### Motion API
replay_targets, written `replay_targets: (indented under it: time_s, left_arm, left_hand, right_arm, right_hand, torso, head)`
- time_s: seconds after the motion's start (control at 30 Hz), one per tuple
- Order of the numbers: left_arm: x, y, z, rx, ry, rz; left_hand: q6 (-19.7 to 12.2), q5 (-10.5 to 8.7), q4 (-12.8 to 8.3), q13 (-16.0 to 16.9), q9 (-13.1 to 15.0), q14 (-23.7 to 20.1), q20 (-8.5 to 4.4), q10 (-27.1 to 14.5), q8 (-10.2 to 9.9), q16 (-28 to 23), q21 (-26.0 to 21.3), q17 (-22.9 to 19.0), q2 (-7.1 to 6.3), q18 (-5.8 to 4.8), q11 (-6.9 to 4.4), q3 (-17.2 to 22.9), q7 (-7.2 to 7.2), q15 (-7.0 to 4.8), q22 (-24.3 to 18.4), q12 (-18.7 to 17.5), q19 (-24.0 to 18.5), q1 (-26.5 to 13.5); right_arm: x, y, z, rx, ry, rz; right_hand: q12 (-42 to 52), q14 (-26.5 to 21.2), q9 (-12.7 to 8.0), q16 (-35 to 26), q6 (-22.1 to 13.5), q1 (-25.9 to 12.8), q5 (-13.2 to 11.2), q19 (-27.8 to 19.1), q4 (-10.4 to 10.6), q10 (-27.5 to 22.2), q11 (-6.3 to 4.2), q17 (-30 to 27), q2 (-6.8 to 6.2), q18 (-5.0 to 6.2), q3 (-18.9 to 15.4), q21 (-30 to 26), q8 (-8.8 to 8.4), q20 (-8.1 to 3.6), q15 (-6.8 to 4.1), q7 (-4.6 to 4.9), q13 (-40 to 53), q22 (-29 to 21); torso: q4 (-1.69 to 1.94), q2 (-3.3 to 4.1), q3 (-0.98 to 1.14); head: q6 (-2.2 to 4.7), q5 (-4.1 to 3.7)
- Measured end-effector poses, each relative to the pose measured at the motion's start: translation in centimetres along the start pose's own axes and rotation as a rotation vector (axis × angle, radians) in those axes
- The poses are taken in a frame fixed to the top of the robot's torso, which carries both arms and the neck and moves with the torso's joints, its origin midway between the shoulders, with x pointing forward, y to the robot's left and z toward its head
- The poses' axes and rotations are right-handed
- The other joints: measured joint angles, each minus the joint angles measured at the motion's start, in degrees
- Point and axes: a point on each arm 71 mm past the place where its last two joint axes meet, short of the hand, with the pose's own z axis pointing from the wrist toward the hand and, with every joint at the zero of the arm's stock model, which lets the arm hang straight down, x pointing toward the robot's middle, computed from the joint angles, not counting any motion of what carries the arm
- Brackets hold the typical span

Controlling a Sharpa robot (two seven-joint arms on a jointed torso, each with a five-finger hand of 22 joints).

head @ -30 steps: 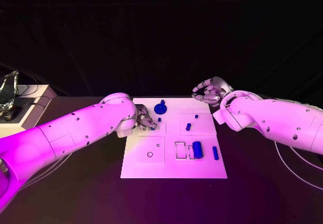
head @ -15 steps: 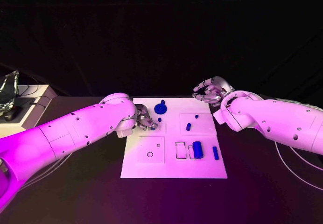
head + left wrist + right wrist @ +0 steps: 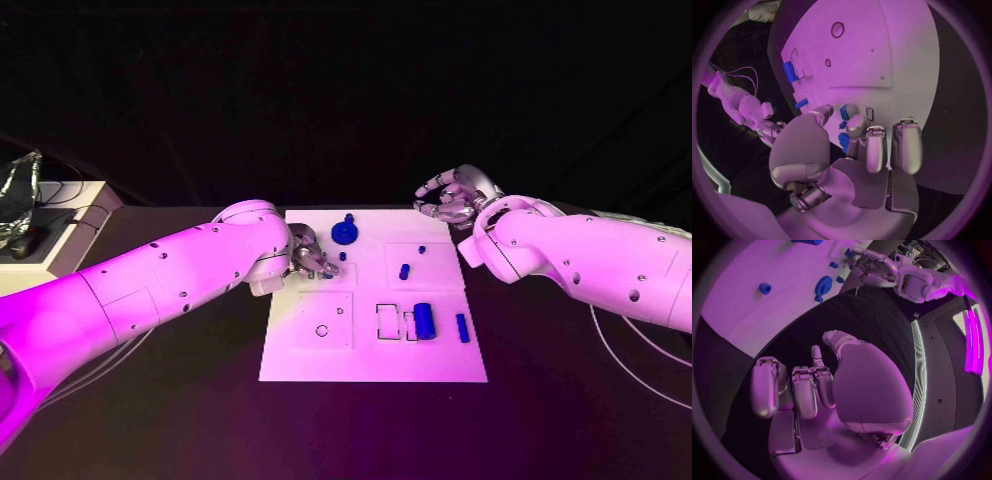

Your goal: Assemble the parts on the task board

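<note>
Both hands up at the far end of the task board (image 3: 372, 360), parts scattered across it.

The white board lies mid-table on the black table (image 3: 173, 420). The left hand (image 3: 310, 255) sits low over the board's far left corner, much of it hidden behind its own arm; in the left wrist view its fingers (image 3: 876, 147) curl in around a small blue part (image 3: 844, 141), though how firmly they grip it I cannot tell. The right hand (image 3: 450, 200) hangs just off the far right corner, fingers (image 3: 804, 390) curled together, nothing in them. On the board: a round blue knob-like part (image 3: 345, 232) at the far edge, a blue cylinder lying just right of the near slots, a thin blue bar (image 3: 462, 328) beside it, and tiny blue pegs (image 3: 404, 271) mid-board, too small to make out.
</note>
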Motion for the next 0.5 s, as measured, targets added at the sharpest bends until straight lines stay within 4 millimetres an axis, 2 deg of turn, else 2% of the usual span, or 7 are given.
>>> replay_targets:
  time_s: [0.23,0.37,0.5]
  left_arm:
    - [0.3,0.2,-0.4,0.008,0.004,-0.004]
    - [0.1,0.3,-0.7,0.012,0.005,-0.009]
    - [-0.5,0.4,-1.1,0.014,-0.002,-0.016]
  left_hand:
    - [0.0,-0.72,0.0,0.0,0.0,0.0,0.0,0.0,-0.3,0.0,0.0,0.0,0.24,0.0,0.0,-2.6,0.0,0.0,0.0,0.0,0.0,0.2]
    - [0.0,-0.72,0.1,-0.4,-0.1,0.0,0.0,0.0,-0.5,0.0,-0.2,0.0,1.18,0.0,0.0,-3.8,0.02,0.0,0.0,0.0,0.0,0.8]
    - [0.0,-0.72,0.1,-0.4,-0.1,0.0,0.0,0.0,-0.5,0.0,-0.2,0.0,1.32,0.0,0.0,-4.1,0.02,0.0,0.0,0.0,0.0,0.6]
  right_arm:
    - [0.0,-0.3,0.0,0.005,0.0,0.0]
    - [0.0,-0.4,-0.1,0.009,0.0,0.0]
    - [0.0,-0.6,-0.1,0.013,0.001,0.001]
  right_hand:
    - [0.0,0.0,0.1,0.0,0.0,0.0,0.0,0.0,-0.2,0.0,0.0,0.0,0.0,0.0,0.2,0.0,0.0,0.0,0.0,0.0,0.0,0.0]
    - [0.0,0.0,0.1,0.0,0.0,0.0,0.0,0.0,-0.4,0.0,0.0,0.0,0.0,0.0,0.4,0.0,0.0,0.0,0.0,0.0,0.0,0.0]
    - [0.0,0.0,0.1,0.0,0.0,0.0,0.0,0.0,-0.4,0.0,0.0,0.0,0.0,0.0,0.4,0.0,0.0,0.0,0.0,0.0,0.0,0.0]
  torso:
    - [0.0,-0.07,0.0]
    - [0.0,-0.1,0.0]
    - [0.03,-0.14,0.0]
  head:
    - [0.02,0.05]
    - [0.07,0.1]
    - [0.15,0.15]
